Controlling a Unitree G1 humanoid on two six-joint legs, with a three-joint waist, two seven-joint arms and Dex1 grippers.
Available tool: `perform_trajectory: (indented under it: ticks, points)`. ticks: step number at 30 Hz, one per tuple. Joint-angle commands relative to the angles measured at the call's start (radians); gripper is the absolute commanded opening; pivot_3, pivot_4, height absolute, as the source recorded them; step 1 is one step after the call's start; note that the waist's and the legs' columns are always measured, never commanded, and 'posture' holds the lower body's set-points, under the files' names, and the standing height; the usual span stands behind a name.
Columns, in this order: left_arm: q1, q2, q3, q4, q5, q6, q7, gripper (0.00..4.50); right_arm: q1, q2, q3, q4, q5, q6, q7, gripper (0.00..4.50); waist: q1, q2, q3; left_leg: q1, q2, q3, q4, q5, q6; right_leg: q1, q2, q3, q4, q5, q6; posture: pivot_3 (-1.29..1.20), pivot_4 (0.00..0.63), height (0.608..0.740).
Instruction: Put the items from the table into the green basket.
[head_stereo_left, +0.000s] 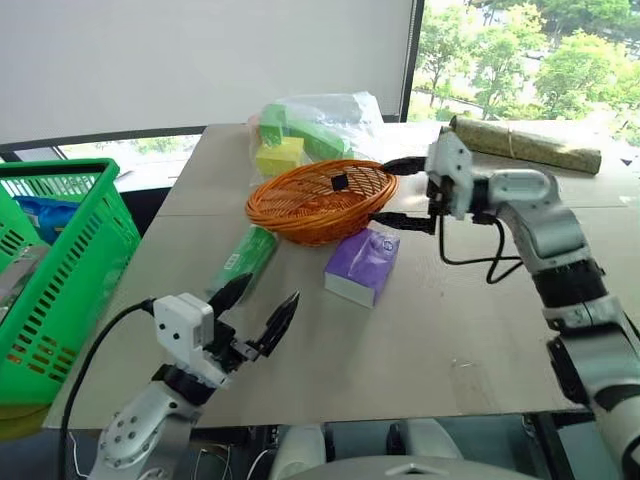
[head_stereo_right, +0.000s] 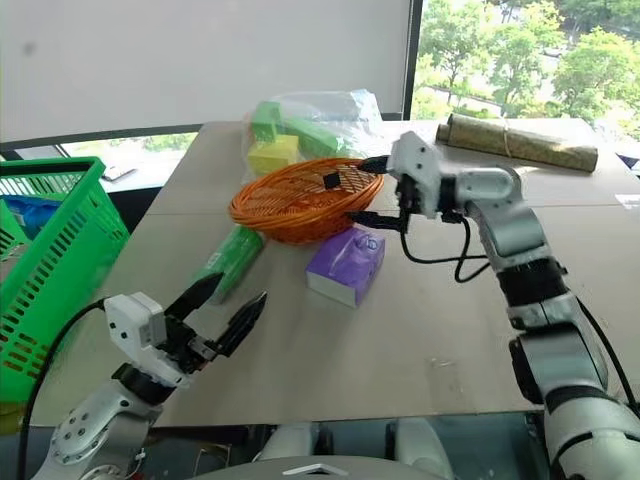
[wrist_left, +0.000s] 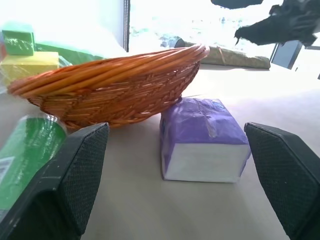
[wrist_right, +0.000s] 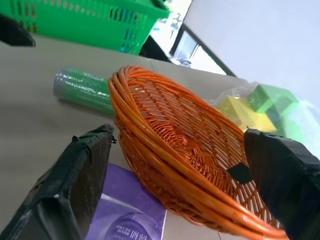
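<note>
The right end effector (head_stereo_left: 402, 192) is spread wide and empty at the orange wicker basket (head_stereo_left: 322, 199), one finger above its rim, one beside its wall. The left end effector (head_stereo_left: 258, 311) gapes wide, empty, nearer than that basket. Against the basket lie the purple tissue pack (head_stereo_left: 362, 264), soft and rectangular, and the green labelled roll (head_stereo_left: 243, 261), on the tan surface (head_stereo_left: 450, 320). The green basket (head_stereo_left: 62, 272), lattice-sided, stands left of the roll.

Worktop (head_stereo_left: 470, 340): matt tan board, smooth. Green basket (head_stereo_left: 70, 265): glossy slotted plastic. Orange bowl (head_stereo_left: 322, 200): woven wicker, rough. Green roll (head_stereo_left: 243, 258): shiny film wrap. Purple tissue pack (head_stereo_left: 362, 265): soft plastic wrap, slight sheen. Gripper pads (wrist_left: 82, 175): black, finely textured.
</note>
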Motion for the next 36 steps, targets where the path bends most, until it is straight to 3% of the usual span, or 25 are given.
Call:
perform_trajectory:
  ticks: [1,6,11,14,17,18,19,23,25,30,36]
  points:
    - [-0.038,0.012,0.039,-0.060,-0.056,0.022,0.036,4.45,-0.111,0.041,0.079,0.137,-0.086,-0.090,0.062,4.50,0.006,0.000,0.000,0.000,0.000,0.000,0.000,0.000,0.000,0.000,0.000,0.000,0.000,0.000,0.000,0.09,0.000,0.740]
    - [-0.048,0.009,0.037,-0.086,-0.078,0.053,0.076,4.45,-0.215,0.111,0.143,0.386,-0.198,-0.235,0.052,4.50,0.012,0.000,0.000,0.000,0.000,-0.001,0.001,0.000,0.000,0.000,0.000,0.000,0.001,0.000,0.000,0.11,0.000,0.740]
    - [-0.018,0.008,0.030,-0.098,-0.055,0.052,0.094,4.45,-0.267,0.138,0.139,0.499,-0.242,-0.279,0.057,4.50,0.027,0.000,0.000,0.000,0.000,0.000,0.002,0.000,0.000,0.000,-0.001,0.000,0.001,0.000,0.000,0.13,0.000,0.740]
    - [-0.016,0.005,0.019,-0.097,-0.045,0.050,0.099,4.50,-0.271,0.137,0.141,0.509,-0.254,-0.304,0.086,3.66,0.033,0.000,0.000,0.000,0.000,-0.001,0.001,0.000,0.000,0.000,-0.002,0.000,0.002,0.000,-0.001,0.13,0.000,0.740]
    - [-0.026,0.008,0.010,-0.088,-0.032,0.052,0.103,4.50,-0.267,0.131,0.129,0.490,-0.252,-0.320,0.100,2.18,0.033,0.000,0.000,0.000,0.001,-0.001,0.001,0.000,0.000,0.000,-0.002,-0.001,0.002,0.000,-0.001,0.11,0.000,0.740]
    - [-0.029,0.009,0.007,-0.084,-0.028,0.052,0.104,4.50,-0.266,0.127,0.125,0.480,-0.249,-0.320,0.105,2.07,0.033,0.000,0.000,0.000,0.001,-0.001,0.001,0.000,0.000,0.000,-0.002,-0.001,0.002,0.000,-0.001,0.11,0.000,0.740]
    - [-0.034,0.011,0.004,-0.078,-0.023,0.053,0.103,4.50,-0.263,0.122,0.120,0.466,-0.245,-0.322,0.111,1.54,0.033,0.000,0.000,0.000,0.001,-0.001,0.001,0.000,0.000,0.000,-0.002,-0.001,0.002,0.000,-0.001,0.10,0.000,0.740]
    - [-0.074,0.028,0.005,-0.043,-0.020,0.063,0.089,4.50,-0.252,0.093,0.098,0.411,-0.243,-0.320,0.102,0.46,0.032,0.000,0.000,-0.001,0.000,-0.001,0.001,0.000,0.000,-0.001,-0.002,-0.001,0.002,0.000,-0.001,0.06,0.000,0.740]
    - [-0.096,0.038,0.007,-0.029,-0.023,0.069,0.080,4.50,-0.249,0.072,0.087,0.384,-0.249,-0.315,0.084,0.46,0.030,0.001,0.000,-0.002,0.000,-0.001,0.002,0.000,0.000,-0.002,-0.002,0.000,0.002,0.000,-0.001,0.04,0.000,0.740]
    - [-0.177,0.064,0.009,0.012,-0.048,0.099,0.064,4.50,-0.246,-0.097,0.058,0.363,-0.321,-0.301,-0.003,0.46,0.030,0.001,0.001,-0.004,-0.002,-0.001,0.002,0.000,0.000,-0.003,-0.002,-0.002,0.002,0.000,-0.001,-0.01,0.000,0.740]
    - [-0.267,0.075,-0.008,0.017,-0.064,0.114,0.047,4.50,-0.125,-0.304,0.050,0.397,-0.405,-0.273,-0.063,0.46,0.026,0.001,0.000,-0.004,-0.004,0.001,0.002,0.000,0.000,-0.003,-0.005,0.000,0.001,0.000,0.000,-0.04,0.000,0.740]
